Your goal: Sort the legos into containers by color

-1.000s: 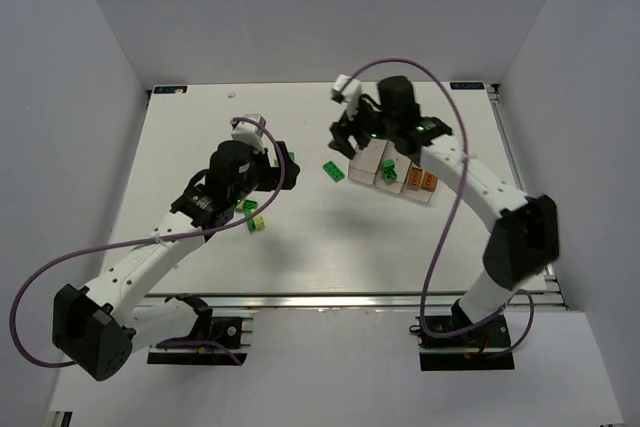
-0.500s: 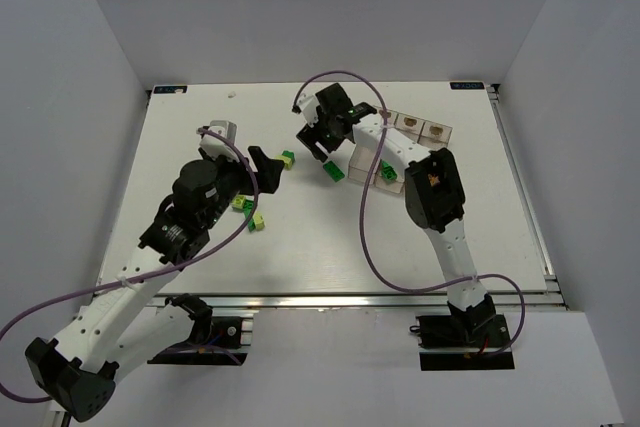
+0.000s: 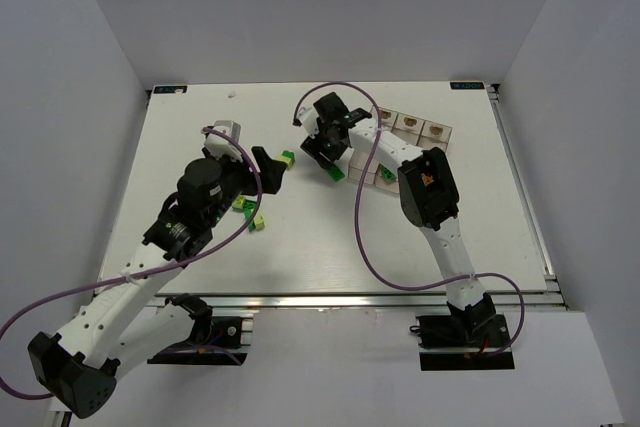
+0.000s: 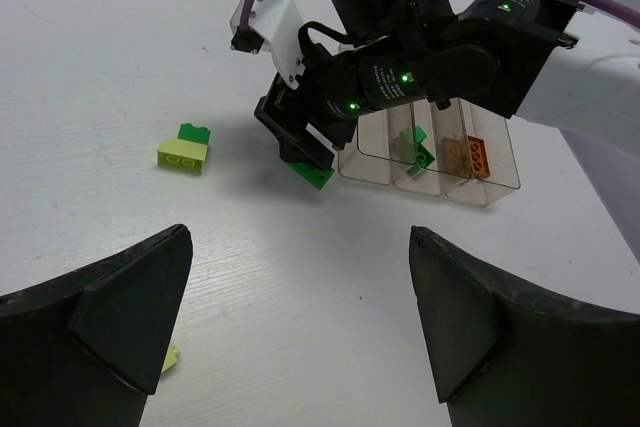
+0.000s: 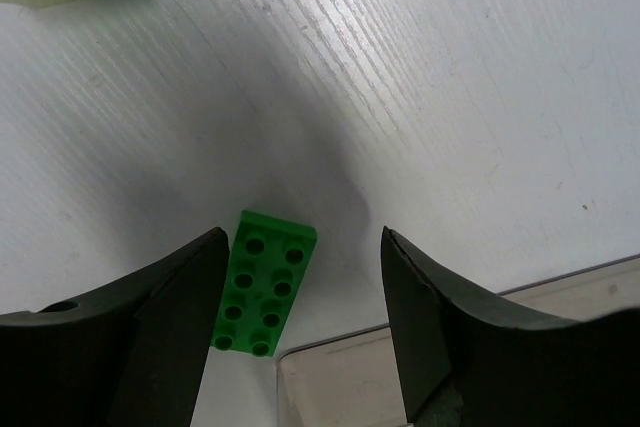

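Note:
A flat dark green lego (image 5: pixel 262 282) lies on the table just left of the clear containers (image 5: pixel 400 377). My right gripper (image 5: pixel 303 247) is open and hangs over it, with the brick beside the left finger (image 5: pixel 160 337). In the top view the right gripper (image 3: pixel 322 152) is above this lego (image 3: pixel 333 171), at the near end of the containers (image 3: pixel 420 137). My left gripper (image 3: pixel 268 167) is open and empty and faces them. In the left wrist view (image 4: pixel 298 247) the containers (image 4: pixel 430 152) hold a green lego (image 4: pixel 412 152) and an orange lego (image 4: pixel 470 154).
A dark green lego stacked on a yellow-green one (image 3: pixel 287 158) lies between the grippers, and also shows in the left wrist view (image 4: pixel 185 147). Four more small legos (image 3: pixel 243 205) (image 3: pixel 256 222) lie by the left gripper. The table's back edge lies beyond the containers.
My right arm has come down over the flat dark green lego. The containers have not moved. My left gripper has shifted slightly.

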Available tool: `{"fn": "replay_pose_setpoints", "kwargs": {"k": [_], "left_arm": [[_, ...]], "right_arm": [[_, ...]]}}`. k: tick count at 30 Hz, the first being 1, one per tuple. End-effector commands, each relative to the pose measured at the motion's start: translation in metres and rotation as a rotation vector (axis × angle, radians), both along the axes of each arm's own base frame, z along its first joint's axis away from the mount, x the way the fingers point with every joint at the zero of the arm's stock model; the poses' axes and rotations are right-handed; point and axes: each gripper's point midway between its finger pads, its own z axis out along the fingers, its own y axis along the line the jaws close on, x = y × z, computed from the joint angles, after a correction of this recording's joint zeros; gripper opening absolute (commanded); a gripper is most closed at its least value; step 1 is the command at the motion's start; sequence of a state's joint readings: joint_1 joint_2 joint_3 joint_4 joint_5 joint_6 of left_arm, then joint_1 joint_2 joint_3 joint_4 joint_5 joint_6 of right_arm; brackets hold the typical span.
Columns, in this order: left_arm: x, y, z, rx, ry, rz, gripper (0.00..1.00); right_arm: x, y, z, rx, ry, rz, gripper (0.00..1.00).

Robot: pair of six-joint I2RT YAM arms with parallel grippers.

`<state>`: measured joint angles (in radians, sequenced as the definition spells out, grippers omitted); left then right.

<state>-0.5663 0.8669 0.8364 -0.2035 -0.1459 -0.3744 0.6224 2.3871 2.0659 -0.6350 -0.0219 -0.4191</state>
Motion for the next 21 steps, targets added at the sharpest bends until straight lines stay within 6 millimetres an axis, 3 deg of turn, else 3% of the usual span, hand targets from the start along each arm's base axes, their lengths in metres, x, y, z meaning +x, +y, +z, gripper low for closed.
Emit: {"fn": "replay_pose_setpoints", "kwargs": {"k": [1, 13, 21], "left_arm": [[-0.003, -0.003, -0.001, -0.001, -0.007, -0.021, 0.98], [-0.005, -0.003, 0.001, -0.009, -0.015, -0.028, 0.98], [-0.005, -0.003, 0.002, -0.011, -0.019, -0.028, 0.98]], "right_arm": [[-0.003, -0.002, 0.004, 0.003, 0.012, 0.012, 0.68], [-0.016, -0.014, -0.004, 0.018, 0.097, -0.011, 0.68], [-0.032, -0.02, -0.018, 0.003, 0.165, 0.002, 0.57]]}}
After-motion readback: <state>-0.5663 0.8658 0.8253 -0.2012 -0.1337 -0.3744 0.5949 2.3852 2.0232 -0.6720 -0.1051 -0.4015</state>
